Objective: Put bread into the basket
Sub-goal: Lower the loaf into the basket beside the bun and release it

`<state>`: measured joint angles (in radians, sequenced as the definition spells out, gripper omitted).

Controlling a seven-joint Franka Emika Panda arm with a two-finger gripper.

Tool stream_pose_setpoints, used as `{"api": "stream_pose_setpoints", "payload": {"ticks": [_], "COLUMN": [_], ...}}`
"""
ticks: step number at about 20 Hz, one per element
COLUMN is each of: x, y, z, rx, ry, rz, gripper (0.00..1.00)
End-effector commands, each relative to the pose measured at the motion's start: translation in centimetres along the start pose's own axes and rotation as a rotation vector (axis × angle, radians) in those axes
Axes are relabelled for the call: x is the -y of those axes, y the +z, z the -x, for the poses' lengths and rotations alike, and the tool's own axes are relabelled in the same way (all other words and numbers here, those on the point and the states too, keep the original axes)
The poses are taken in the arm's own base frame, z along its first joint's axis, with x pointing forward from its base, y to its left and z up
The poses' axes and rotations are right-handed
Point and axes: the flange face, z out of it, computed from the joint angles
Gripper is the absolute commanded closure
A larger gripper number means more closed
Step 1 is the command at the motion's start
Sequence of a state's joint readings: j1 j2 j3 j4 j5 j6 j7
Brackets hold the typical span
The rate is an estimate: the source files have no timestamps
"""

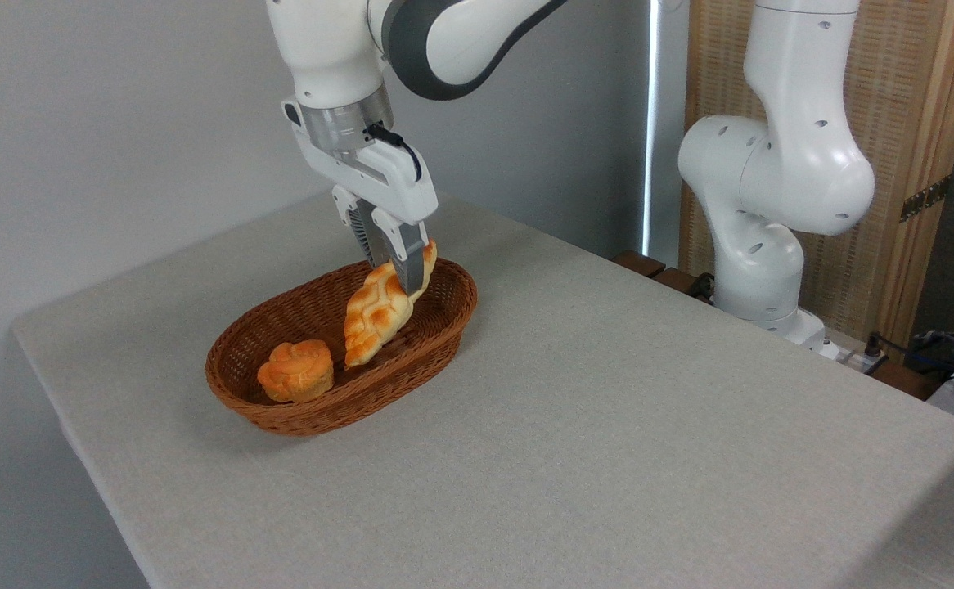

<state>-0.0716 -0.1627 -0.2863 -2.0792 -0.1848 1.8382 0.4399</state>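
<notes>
The gripper [395, 268] hung over the far right end of the basket [411, 360], its 2 fingers closed onto the upper part of the bread [375, 315]. The loaf was pinched near its top pointed end, which stuck up just past the fingertips on the right. From there the braided loaf slanted down and to the left, steeply tilted, with its lower pointed tip down inside the basket near the middle; whether that tip touched the woven floor could not be told. The grey finger pads [406, 266] covered a small part of the loaf's browned ridges.

The basket sat on the grey table [608, 425], towards the left and far side of the surface, its long axis running from near left to far right. In its near left end lay a small round bun [297, 370], orange and flower-topped, resting against the inner wall and apart from the loaf's lower tip.

The arm [444, 41] came in from the top of the view, bending down to the wrist above the basket. Its white base column [771, 204] stood at the far right edge of the table, in front of a wooden panel [919, 123].
</notes>
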Motion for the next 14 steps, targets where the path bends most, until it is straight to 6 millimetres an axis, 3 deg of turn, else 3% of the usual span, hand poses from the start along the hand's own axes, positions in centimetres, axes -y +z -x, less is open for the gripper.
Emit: {"api": "stream_pose_setpoints", "payload": {"ticks": [1,14], "x": [0.45,0.83], "y": [0.18,0.06], "z": [-0.51,-0.44], "rx": [-0.034,-0.042], "ry": [-0.003,-0.016], "rz": [-0.011,-0.012], "gripper": [0.26,0.18]}}
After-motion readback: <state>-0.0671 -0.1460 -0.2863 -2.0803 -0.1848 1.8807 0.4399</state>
